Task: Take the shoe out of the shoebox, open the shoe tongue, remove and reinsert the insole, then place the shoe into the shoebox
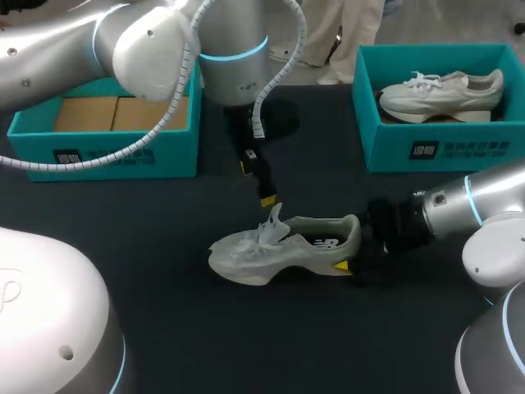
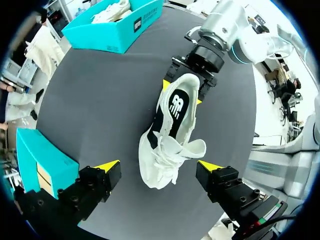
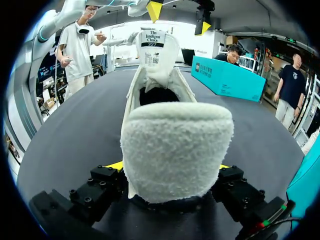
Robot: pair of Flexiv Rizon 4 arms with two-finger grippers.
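Note:
A pale grey-green sneaker [image 1: 283, 246] stands upright on the dark table, toe toward my left. Its tongue [image 2: 192, 147] is pulled up and open, and the dark insole [image 2: 175, 107] shows inside. My right gripper [image 1: 351, 258] holds the heel, with the padded heel collar [image 3: 175, 150] pressed between its two fingers. My left gripper [image 2: 159, 167] hangs open over the laces and tongue, one yellow tip on either side and neither touching the shoe. From the right wrist view the tongue [image 3: 152, 47] stands upright under the left gripper [image 3: 177, 17].
A teal shoebox [image 1: 33, 135] with a cardboard liner sits at the back left. Another teal shoebox [image 1: 443, 152] at the back right holds a second white sneaker [image 1: 443, 92]. Dark table surface lies in front of the shoe.

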